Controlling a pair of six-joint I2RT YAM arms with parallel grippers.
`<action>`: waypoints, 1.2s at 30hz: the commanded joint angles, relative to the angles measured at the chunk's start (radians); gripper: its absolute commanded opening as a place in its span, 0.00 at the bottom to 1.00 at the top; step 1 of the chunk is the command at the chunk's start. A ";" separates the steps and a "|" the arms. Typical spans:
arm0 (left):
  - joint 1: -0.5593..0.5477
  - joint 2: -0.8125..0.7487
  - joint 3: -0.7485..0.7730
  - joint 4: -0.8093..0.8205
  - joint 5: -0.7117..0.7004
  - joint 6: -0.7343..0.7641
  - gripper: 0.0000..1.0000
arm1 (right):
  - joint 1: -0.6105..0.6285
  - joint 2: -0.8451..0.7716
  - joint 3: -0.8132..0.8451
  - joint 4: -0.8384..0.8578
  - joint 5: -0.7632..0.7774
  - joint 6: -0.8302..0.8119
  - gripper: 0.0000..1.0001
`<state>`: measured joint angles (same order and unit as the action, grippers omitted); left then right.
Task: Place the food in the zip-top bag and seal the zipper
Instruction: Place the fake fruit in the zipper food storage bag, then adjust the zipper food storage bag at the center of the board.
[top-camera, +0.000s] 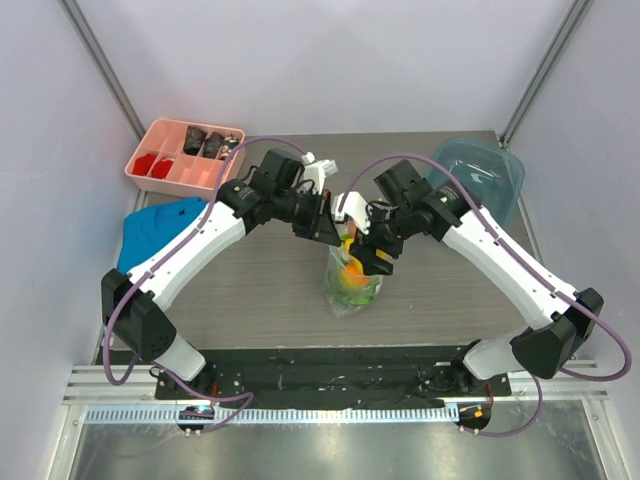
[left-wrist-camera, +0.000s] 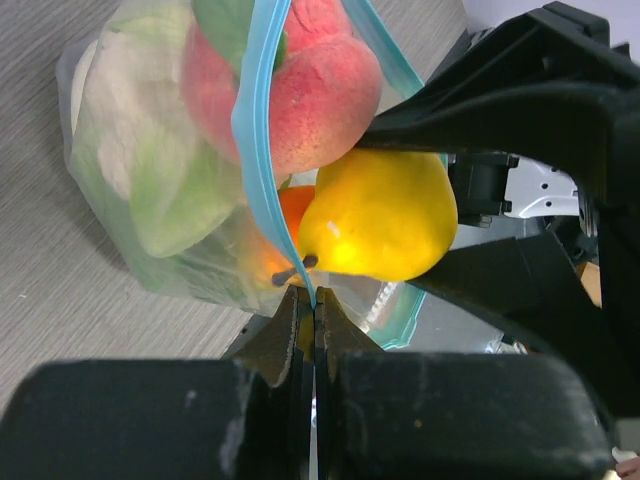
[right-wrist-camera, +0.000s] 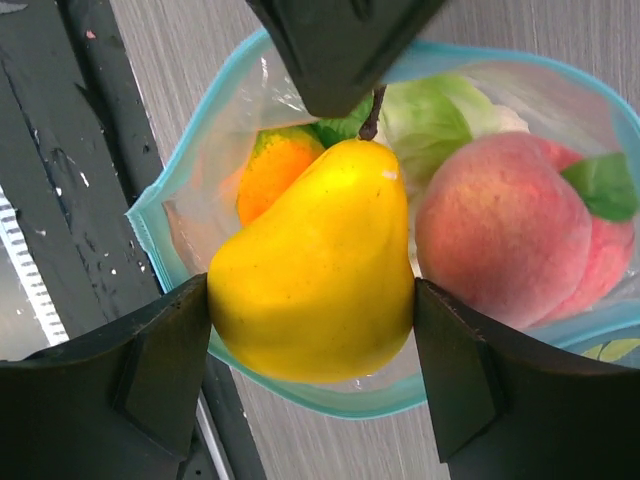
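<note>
At the middle of the table (top-camera: 250, 300), with bare surface all round, the zip-top bag (top-camera: 352, 285) stands mouth-up, holding cabbage (right-wrist-camera: 440, 115), a peach (right-wrist-camera: 500, 230) and an orange fruit (right-wrist-camera: 270, 175). The right gripper (right-wrist-camera: 312, 300) straddles a yellow pear (right-wrist-camera: 315, 250) over the crowded mouth's near rim. The left gripper (left-wrist-camera: 314, 310) is clenched on the zipper (left-wrist-camera: 255, 150) edge.

A pink tray (top-camera: 195, 124) of small pieces (top-camera: 205, 142) is sitting far left, a blue cloth (top-camera: 158, 228) lying nearer, a teal bowl (top-camera: 480, 175) resting far right.
</note>
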<state>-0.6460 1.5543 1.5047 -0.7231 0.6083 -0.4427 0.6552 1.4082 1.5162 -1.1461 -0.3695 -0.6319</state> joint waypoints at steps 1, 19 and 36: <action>0.003 -0.022 0.043 0.027 0.038 -0.010 0.00 | 0.035 0.017 0.117 -0.020 0.057 0.018 0.89; 0.003 -0.025 0.042 0.027 0.039 -0.007 0.00 | -0.336 0.014 0.070 -0.141 -0.150 0.386 0.67; -0.053 -0.014 0.169 0.010 0.002 0.013 0.00 | -0.356 0.057 0.159 -0.107 -0.540 0.509 0.01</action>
<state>-0.6594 1.5543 1.5837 -0.7429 0.6041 -0.4389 0.2546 1.4902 1.6344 -1.2896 -0.7975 -0.1753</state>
